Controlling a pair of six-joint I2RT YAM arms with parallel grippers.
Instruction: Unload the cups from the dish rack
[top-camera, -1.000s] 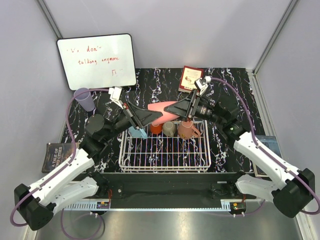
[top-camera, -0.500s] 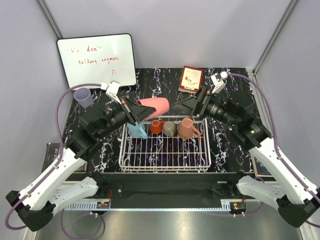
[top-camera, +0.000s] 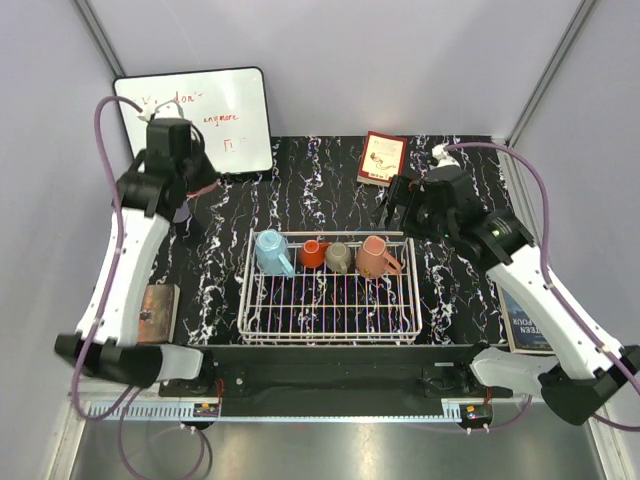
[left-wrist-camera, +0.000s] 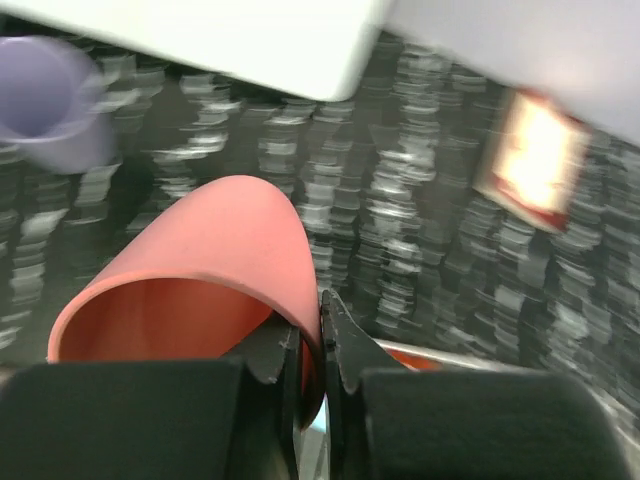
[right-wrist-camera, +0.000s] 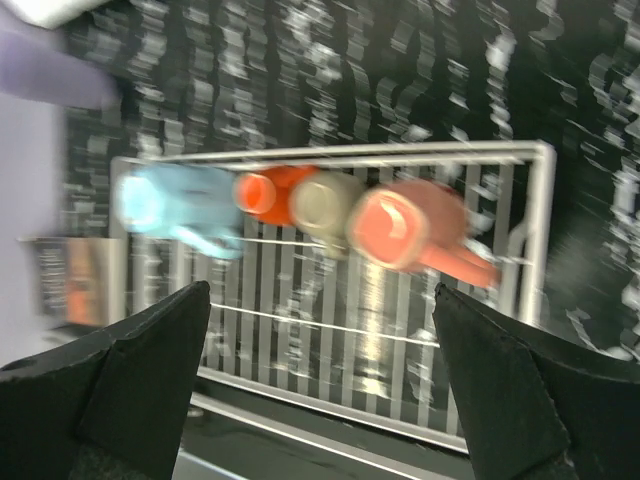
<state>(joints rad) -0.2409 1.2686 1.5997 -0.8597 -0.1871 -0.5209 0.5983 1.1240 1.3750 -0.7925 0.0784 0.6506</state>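
Observation:
My left gripper (left-wrist-camera: 312, 310) is shut on the wall of the pink tumbler (left-wrist-camera: 200, 260), one finger inside the rim and one outside. In the top view it (top-camera: 188, 195) is raised at the back left, by the whiteboard, and the tumbler is hidden under the arm. The lavender tumbler (left-wrist-camera: 50, 100) stands on the table just beyond. The dish rack (top-camera: 330, 318) holds a light blue mug (top-camera: 270, 250), an orange-red mug (top-camera: 313, 253), a grey-olive mug (top-camera: 339, 257) and a salmon-pink mug (top-camera: 377, 257) along its far side. My right gripper (right-wrist-camera: 320, 380) is open and empty above the rack (right-wrist-camera: 400, 340).
A whiteboard (top-camera: 215, 115) with red writing leans at the back left. A red book (top-camera: 381, 158) stands at the back centre. A brown book (top-camera: 155, 310) lies left of the rack, and another book (top-camera: 520, 320) lies at the right edge.
My left arm has carried the pink tumbler from over the rack's far side up and left toward the whiteboard. My right gripper has drawn back from the tumbler to the right, empty.

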